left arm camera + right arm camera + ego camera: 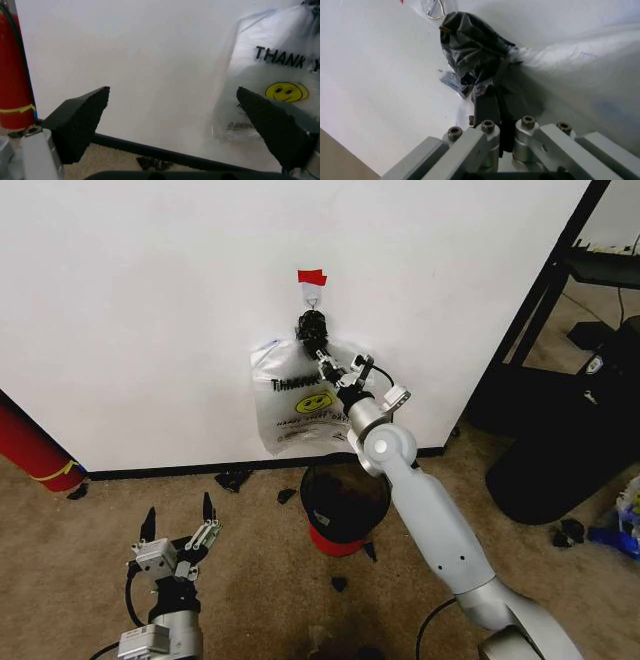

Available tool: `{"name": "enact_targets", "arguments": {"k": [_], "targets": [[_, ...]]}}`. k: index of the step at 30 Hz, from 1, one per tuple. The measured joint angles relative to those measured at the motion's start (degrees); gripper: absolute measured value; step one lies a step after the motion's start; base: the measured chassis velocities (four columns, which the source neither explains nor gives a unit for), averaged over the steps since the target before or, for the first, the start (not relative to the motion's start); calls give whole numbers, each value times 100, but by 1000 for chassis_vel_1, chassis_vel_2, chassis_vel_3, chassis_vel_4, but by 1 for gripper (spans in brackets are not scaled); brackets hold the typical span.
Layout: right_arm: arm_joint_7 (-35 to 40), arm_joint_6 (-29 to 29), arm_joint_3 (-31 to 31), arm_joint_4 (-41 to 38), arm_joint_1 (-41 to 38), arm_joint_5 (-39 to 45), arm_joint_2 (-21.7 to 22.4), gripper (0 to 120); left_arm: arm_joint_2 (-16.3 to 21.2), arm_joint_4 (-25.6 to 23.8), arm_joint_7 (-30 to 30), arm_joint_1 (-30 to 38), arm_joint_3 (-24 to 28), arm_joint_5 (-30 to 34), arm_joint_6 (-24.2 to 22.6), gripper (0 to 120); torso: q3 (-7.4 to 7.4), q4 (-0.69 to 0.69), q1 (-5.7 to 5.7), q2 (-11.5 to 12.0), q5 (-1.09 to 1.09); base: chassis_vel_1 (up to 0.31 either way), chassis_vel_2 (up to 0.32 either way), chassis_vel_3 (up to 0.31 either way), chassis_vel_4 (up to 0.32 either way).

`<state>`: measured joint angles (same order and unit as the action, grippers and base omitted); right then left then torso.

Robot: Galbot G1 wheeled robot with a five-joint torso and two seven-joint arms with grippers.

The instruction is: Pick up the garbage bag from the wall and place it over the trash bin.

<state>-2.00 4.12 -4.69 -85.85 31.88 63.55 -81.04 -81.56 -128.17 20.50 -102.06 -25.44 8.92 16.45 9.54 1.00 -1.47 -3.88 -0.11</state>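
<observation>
Up at the centre of the head view the garbage bag (pixel 300 402) hangs flat against the wall (pixel 150 300) from a hook (pixel 312 302) under a strip of red tape (pixel 311 277), and the right gripper (pixel 322 360) has its fingers pinched together on the bag's upper part just below the black knot (pixel 311 328). Directly beneath, the trash bin (pixel 345 508) stands on the carpet. In the lower left the left gripper (pixel 178 532) waits low with its fingers spread wide, holding nothing.

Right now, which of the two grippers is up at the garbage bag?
The right gripper, jaws shut on the garbage bag just below its black knot; the left gripper hangs low and open.
</observation>
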Motion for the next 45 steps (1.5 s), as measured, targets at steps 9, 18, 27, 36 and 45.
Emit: {"name": "enact_targets", "arguments": {"k": [9,18,27,36,45], "targets": [[42,9,-24,-284,208,-2,135,0,-3,16,5,32,32,0,8,100,0,0,0,0,0,0,0,0,0],[34,15,-43,-883,808,-186,328,0,14,131,34,111,86,-5,-5,100,0,1,0,0,1,0,0,0,0],[-40,-17,-137,-1345,1491,-496,430,0,-2,307,50,174,181,-38,-4,100,0,0,0,0,0,0,0,0,0],[-149,-40,-222,-1854,2198,-927,466,0,31,409,65,277,226,-31,0,100,-1,0,0,0,0,0,0,0,0],[-226,-161,-336,-2324,2866,-1377,608,0,42,626,68,480,339,-26,-4,100,0,0,0,0,0,0,0,0,0]]}}
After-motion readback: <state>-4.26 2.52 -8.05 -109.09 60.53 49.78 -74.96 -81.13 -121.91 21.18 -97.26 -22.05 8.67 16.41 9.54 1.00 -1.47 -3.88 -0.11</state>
